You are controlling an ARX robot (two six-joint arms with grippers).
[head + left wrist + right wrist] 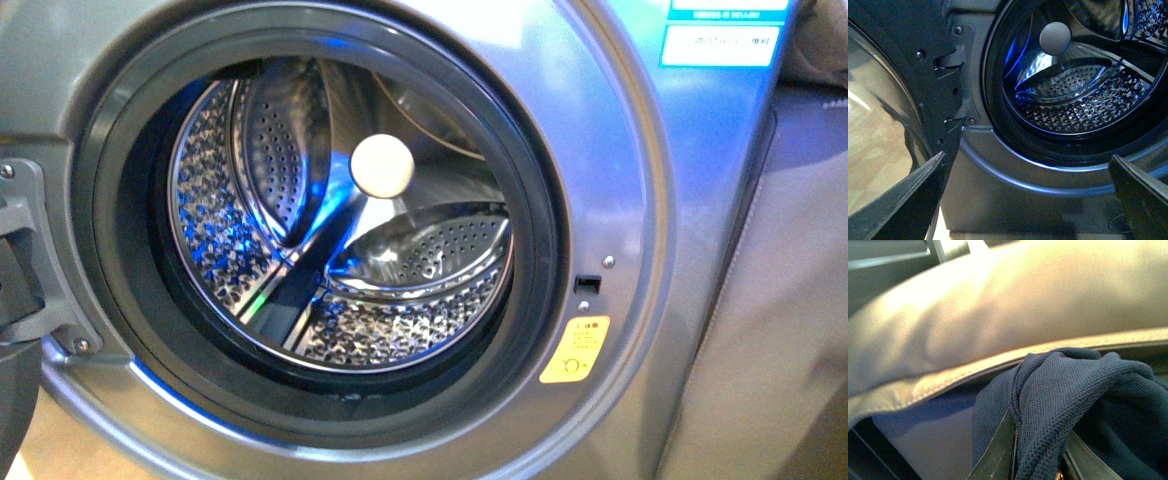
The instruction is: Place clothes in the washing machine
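The silver-grey washing machine (640,190) fills the front view, its porthole open onto the shiny perforated drum (340,230), which holds no clothes. A yellow sticker (575,350) sits right of the gasket. Neither arm shows in the front view. My left gripper (1028,195) is open and empty, low in front of the washer's front panel (1013,200), below the drum opening (1078,90). My right gripper (1035,460) is shut on a fold of the navy-blue clothes (1068,395), a stitched hem running along one finger (998,450).
The washer's open door (883,135) with its glass and hinge stands beside my left gripper. A large beige padded cushion or bag (1013,315) lies close behind the held clothes. Grey fabric (780,300) stands right of the washer.
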